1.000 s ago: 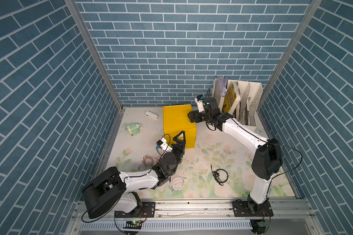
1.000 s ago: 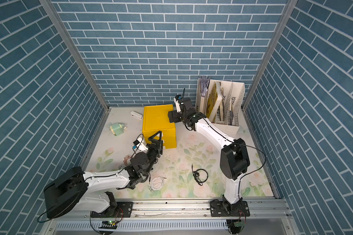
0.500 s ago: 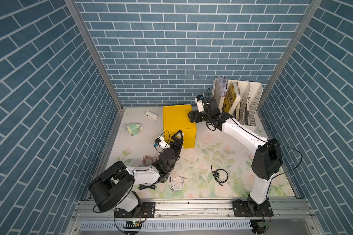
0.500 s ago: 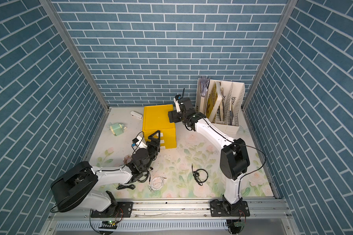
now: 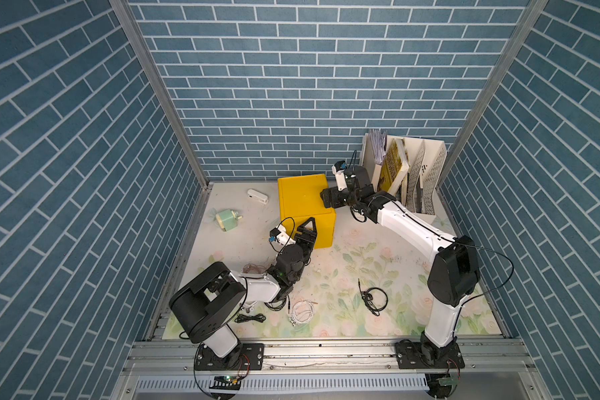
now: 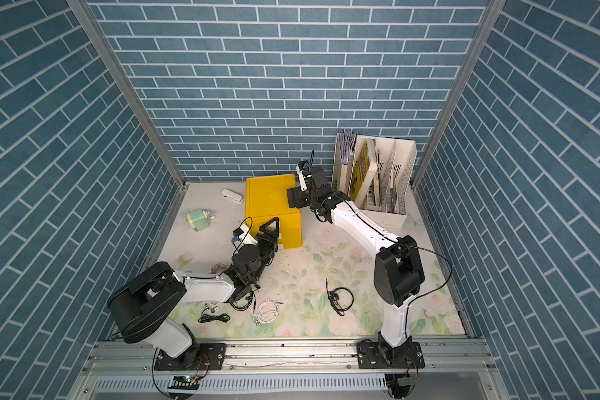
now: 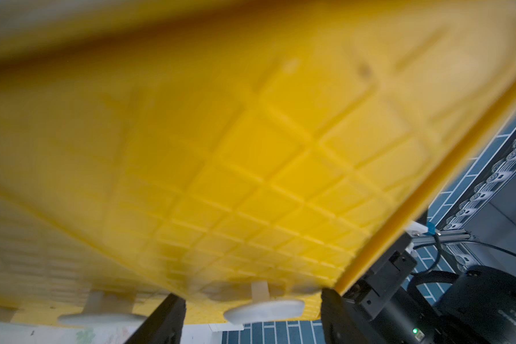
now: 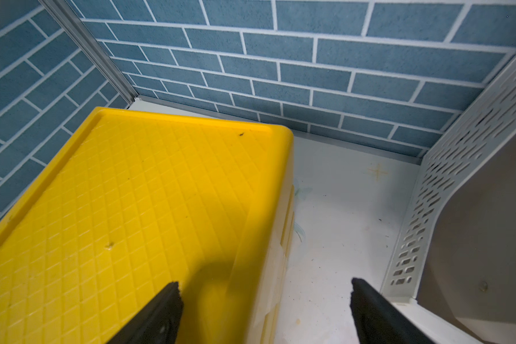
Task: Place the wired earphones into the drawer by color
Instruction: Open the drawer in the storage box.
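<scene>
Left gripper (image 7: 251, 297): jaws apart, one finger on each side of a white tab handle (image 7: 264, 309). A gap shows on both sides, so no clamp yet. The wrist view is blurred. A second tab (image 7: 99, 318) shows near it. I cannot tell which of the stacked drawers (image 5: 323, 230) this handle belongs to.

In both top views the gripper sits against the front face of the yellow cabinet (image 5: 303, 197). No drawer front juts out, so all of them read as shut.

Right gripper (image 8: 264, 281): jaws wide apart, nothing between them. One finger is over the cabinet's gridded top near its edge. The other is over bare floor between the cabinet and the white file rack (image 8: 459, 178). I cannot tell whether it touches the cabinet.

Wired earphones: all loose on the floral mat (image 5: 343, 277), none in a gripper.
- Black coil (image 5: 373, 298) lies mid-mat, well apart from both arms.
- White coil (image 5: 302, 310) and second black coil (image 5: 250, 317) lie near the left arm's base.
- Pinkish-copper coil (image 5: 252, 268) lies beside the left forearm.
- A further dark coil (image 5: 277, 305) is partly hidden under that arm.

Step in hand (judgement): opening a drawer. No sorting has started.

Next move calls for:
- Close the left jaws squarely on the tab.
- Pull straight out along the drawer's run, toward the robot.
- The light plastic cabinet may slide with the pull, so the right gripper likely needs to press down on the top as a brace.
</scene>
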You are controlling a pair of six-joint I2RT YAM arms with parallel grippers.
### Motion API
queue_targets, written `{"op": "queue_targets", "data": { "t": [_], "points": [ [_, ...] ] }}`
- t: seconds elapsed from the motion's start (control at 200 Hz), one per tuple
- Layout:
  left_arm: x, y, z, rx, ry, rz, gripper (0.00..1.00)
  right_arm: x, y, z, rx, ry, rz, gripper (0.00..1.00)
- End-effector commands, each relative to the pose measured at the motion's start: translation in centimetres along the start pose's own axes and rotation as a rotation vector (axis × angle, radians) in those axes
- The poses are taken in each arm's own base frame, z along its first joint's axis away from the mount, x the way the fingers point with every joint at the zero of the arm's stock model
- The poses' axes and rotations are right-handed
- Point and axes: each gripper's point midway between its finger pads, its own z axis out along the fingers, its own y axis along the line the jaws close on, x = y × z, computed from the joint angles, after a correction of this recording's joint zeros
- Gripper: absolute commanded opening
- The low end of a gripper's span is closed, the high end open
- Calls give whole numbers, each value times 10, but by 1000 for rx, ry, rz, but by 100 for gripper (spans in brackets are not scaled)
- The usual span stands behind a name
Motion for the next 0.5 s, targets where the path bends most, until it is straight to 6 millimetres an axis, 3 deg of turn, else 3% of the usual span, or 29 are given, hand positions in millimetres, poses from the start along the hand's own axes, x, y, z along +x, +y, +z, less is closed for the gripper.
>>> {"op": "queue_targets", "data": {
  "t": [0.0,0.175,0.495],
  "points": [
    [-7,-18,6,58,-21,-10,70,28,-7,9,34,85,-49,90],
    [-11,-13,5,36,-32,0,50,32,-8,10,37,95,-63,89],
    [-13,-18,1,70,-24,-18,37,36,-9,10,41,102,-65,89]
  ]
}}
